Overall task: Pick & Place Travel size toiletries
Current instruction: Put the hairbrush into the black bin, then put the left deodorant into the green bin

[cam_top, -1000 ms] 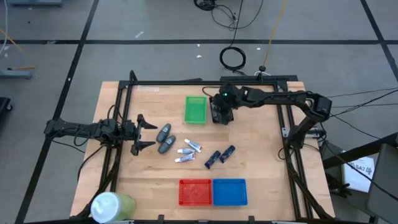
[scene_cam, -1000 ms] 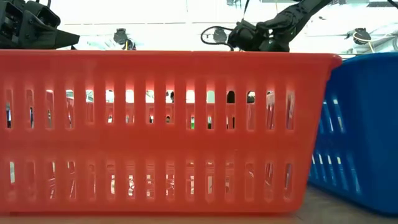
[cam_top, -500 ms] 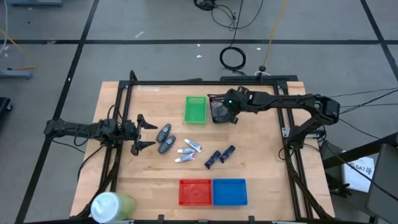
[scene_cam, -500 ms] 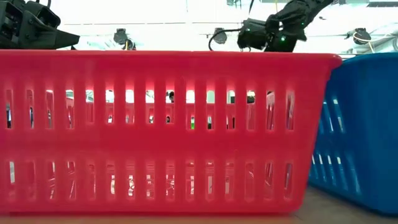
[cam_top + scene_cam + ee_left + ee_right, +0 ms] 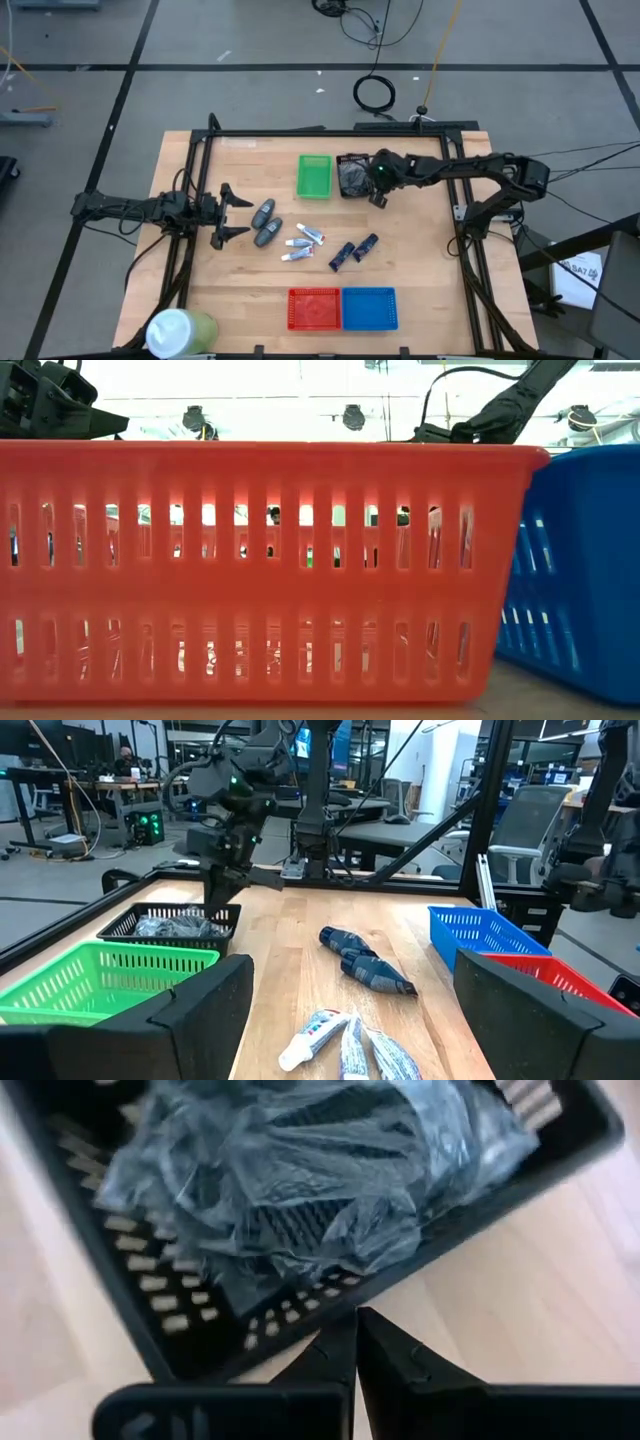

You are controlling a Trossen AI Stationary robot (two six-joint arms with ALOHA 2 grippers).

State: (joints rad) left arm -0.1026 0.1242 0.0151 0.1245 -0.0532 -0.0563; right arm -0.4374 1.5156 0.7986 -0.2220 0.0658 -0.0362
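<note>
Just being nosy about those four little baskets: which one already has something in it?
The black basket, at the table's far side next to the green one, holds crumpled clear plastic wrapping. The green, red and blue baskets look empty.

Two grey oval containers [image 5: 265,222] lie mid-table; at their four o'clock three white-silver tubes [image 5: 303,243]; farther toward three o'clock, two dark navy tubes [image 5: 353,249].

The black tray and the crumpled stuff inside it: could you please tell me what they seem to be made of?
The black tray looks like moulded matte plastic, judging by its regular slotted walls. The crumpled contents look like thin clear plastic film, glossy and creased, with the tray's slots showing through.
</note>
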